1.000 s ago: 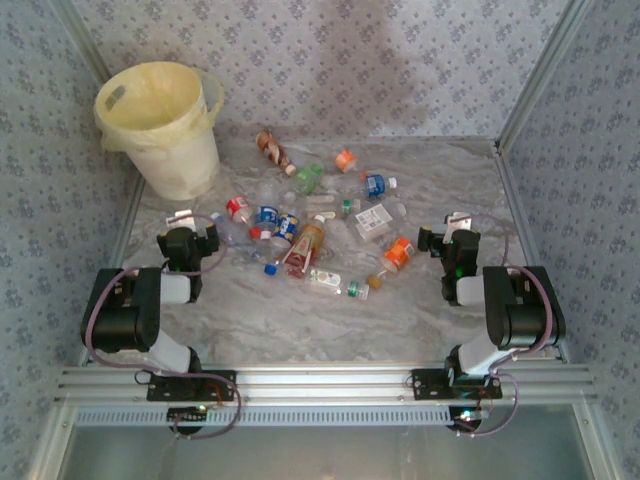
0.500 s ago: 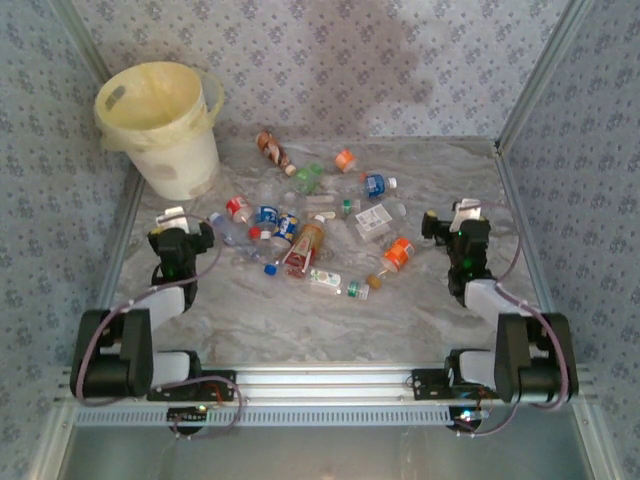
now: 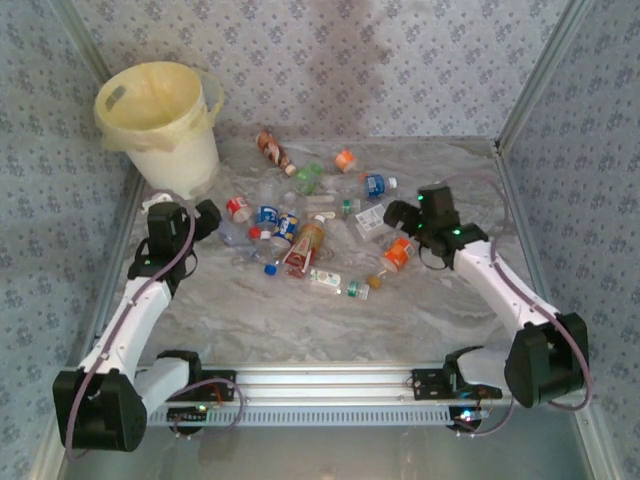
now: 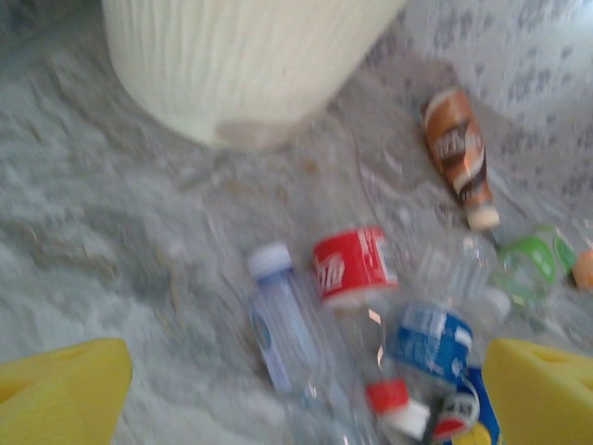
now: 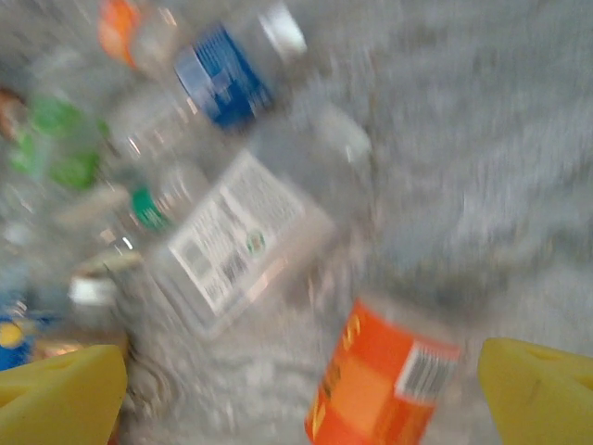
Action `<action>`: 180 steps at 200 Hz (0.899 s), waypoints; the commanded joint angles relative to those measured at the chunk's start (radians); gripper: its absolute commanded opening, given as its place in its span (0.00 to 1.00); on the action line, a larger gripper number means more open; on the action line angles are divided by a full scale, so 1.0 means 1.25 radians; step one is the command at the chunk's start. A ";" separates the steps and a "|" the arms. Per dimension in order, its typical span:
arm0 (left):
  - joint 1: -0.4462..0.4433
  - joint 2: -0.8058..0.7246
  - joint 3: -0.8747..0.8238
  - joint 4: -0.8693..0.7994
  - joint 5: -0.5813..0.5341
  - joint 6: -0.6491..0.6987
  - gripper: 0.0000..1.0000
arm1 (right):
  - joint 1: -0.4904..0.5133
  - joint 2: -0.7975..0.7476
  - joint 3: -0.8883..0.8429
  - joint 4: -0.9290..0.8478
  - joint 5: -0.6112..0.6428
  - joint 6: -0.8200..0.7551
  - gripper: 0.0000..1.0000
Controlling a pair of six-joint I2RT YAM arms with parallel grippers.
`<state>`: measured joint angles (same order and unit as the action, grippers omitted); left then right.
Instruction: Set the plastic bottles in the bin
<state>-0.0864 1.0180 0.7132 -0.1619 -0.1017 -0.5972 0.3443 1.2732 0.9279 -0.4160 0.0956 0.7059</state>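
Left gripper [image 3: 205,216]: jaws spread wide, nothing held, touching nothing; yellow fingers [image 4: 57,397] frame the red-label bottle [image 4: 352,265].
Left arm: stretched forward along the table's left side, wrist near the foot of the bin [image 3: 186,158], gripper facing the pile.
Right gripper [image 3: 396,212]: jaws fully apart, empty; orange-label bottle [image 5: 378,387] lies on the table below its fingers, no contact.
Right arm: reached forward and inward, gripper at the pile's right edge.
Plastic bottles [image 3: 305,225]: scattered mid-table [image 3: 430,310], all outside the bin.
Bin: far left corner, upright.
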 commanded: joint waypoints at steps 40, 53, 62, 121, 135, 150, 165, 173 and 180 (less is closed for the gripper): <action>-0.006 0.028 0.015 -0.087 0.165 -0.048 0.98 | 0.018 0.125 -0.002 -0.080 0.052 0.155 1.00; -0.011 0.041 0.019 -0.086 0.182 -0.046 0.98 | 0.003 0.163 0.006 -0.069 0.036 0.160 1.00; -0.019 0.050 0.024 -0.088 0.186 -0.042 0.98 | -0.009 0.189 0.007 -0.051 0.007 0.167 1.00; -0.151 0.097 0.071 -0.091 0.183 0.040 0.98 | -0.021 0.268 -0.009 0.053 0.023 0.163 0.84; -0.197 0.112 0.100 -0.106 0.175 0.074 0.98 | -0.021 0.250 -0.026 0.076 0.035 0.164 0.76; -0.231 0.124 0.119 -0.096 0.193 0.096 0.98 | -0.020 0.212 -0.046 0.092 0.046 0.155 0.67; -0.247 0.132 0.126 -0.068 0.237 0.107 0.98 | -0.020 0.173 -0.062 0.101 0.047 0.138 0.61; -0.255 0.137 0.131 -0.054 0.259 0.111 0.98 | -0.021 0.155 -0.070 0.114 0.049 0.130 0.59; -0.264 0.142 0.135 -0.042 0.278 0.117 0.98 | -0.020 0.137 -0.073 0.125 0.058 0.121 0.58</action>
<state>-0.3923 1.1774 0.8425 -0.2623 0.1566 -0.5087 0.3244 1.5276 0.8585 -0.3126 0.1276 0.8898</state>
